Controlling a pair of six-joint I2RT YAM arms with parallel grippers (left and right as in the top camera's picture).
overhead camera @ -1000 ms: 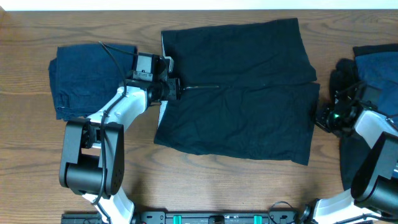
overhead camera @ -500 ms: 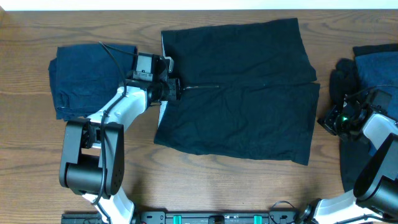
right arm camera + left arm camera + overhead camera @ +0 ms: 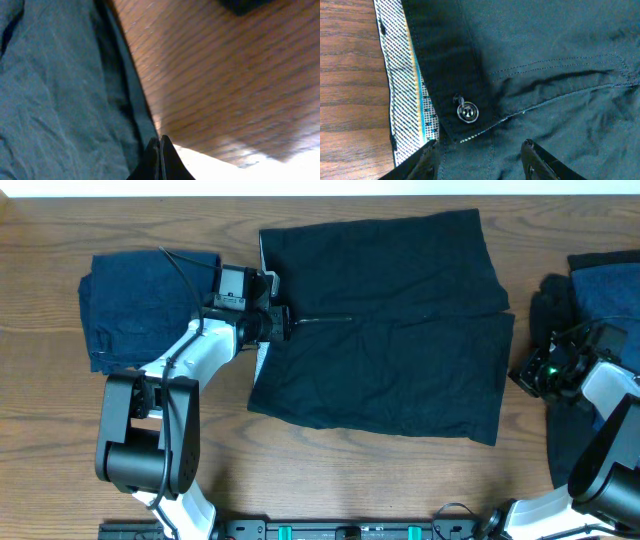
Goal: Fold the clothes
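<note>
One black garment (image 3: 380, 320) on table (image 3: 330, 480)

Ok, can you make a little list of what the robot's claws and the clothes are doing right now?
Black shorts: spread flat in the middle of the table
Waistband: on the left side, dotted lining and button showing
Left claw: open, over the waistband by the button
Right claw: shut, nothing seen in it, near the right pile
Left pile: navy, folded
</note>
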